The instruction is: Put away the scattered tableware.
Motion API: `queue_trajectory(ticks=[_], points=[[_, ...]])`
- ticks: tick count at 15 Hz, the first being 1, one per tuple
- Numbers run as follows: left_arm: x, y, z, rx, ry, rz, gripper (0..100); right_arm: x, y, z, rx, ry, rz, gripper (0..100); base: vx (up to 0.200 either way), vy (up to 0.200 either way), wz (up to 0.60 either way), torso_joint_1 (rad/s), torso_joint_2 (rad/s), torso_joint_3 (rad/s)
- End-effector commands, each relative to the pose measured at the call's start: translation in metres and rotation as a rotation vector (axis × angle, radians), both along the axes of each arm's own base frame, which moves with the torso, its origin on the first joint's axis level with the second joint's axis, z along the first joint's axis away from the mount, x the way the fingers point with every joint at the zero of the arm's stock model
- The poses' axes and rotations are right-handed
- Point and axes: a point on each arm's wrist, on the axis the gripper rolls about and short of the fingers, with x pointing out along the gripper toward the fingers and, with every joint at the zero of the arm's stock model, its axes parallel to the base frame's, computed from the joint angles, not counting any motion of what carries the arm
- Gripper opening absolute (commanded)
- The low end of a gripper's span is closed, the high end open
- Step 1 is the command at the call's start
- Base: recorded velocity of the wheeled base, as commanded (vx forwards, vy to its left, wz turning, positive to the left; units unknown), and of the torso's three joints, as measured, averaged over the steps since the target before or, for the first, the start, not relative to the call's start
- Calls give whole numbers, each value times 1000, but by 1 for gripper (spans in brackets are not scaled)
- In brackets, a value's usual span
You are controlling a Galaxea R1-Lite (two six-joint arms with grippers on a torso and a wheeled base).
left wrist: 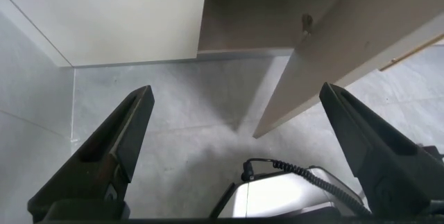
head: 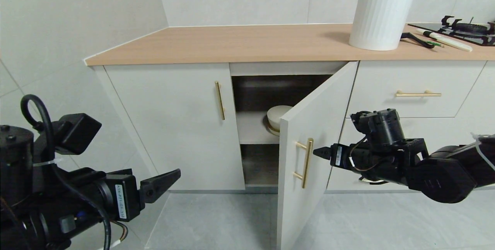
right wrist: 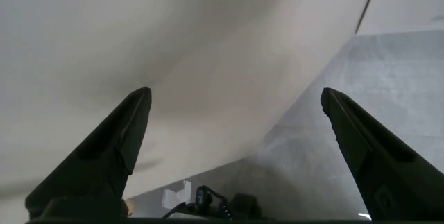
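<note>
- My right gripper (right wrist: 234, 93) sits level with the open cabinet door (head: 309, 134). Its tip is just beside the brass door handle (head: 306, 163), not touching it.
- Its fingers are spread wide with nothing between them, and the door's white face is straight ahead.
- My left gripper (left wrist: 236, 91) hangs low on the left, in front of the shut left door (head: 174, 126) and well apart from it.
- Its fingers are also wide apart and hold nothing. Grey floor tiles lie beneath them.
- Inside the cabinet, a cream bowl (head: 279, 114) rests on the middle shelf (head: 251, 130) on top of another dish. The door's edge partly hides it.
- On the wooden countertop (head: 232, 43), far right, a black-handled utensil (head: 417, 40) and a white-handled utensil (head: 448, 41) lie side by side.
- The black one is just beside the tall white ribbed container (head: 383, 10).
- The stove burner (head: 470, 29) sits behind the utensils.
</note>
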Motion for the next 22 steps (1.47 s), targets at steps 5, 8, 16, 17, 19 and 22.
queue_trajectory(ticks=[5, 8, 16, 17, 19, 22], points=[[-1, 0, 0, -1, -2, 1, 100, 1, 4, -7, 3, 21, -2, 100, 0, 0, 0, 0, 0, 0], [-1, 1, 1, -2, -3, 1, 100, 3, 10, -12, 12, 3, 9, 100, 200, 0, 0, -1, 2, 4], [-1, 1, 1, -5, -6, 3, 100, 23, 26, -30, 53, -135, -114, 100, 150, 0, 0, 2, 2, 1], [-1, 1, 1, -3, -6, 4, 100, 24, 27, -31, 56, -142, -120, 100, 0, 0, 0, 0, 0, 0], [-1, 1, 1, -3, -6, 4, 100, 33, 30, -30, 64, -170, -177, 100, 0, 0, 0, 0, 0, 0], [-1, 1, 1, -2, -5, 4, 100, 47, 29, -31, 60, -213, -273, 100, 0, 0, 0, 0, 0, 0]])
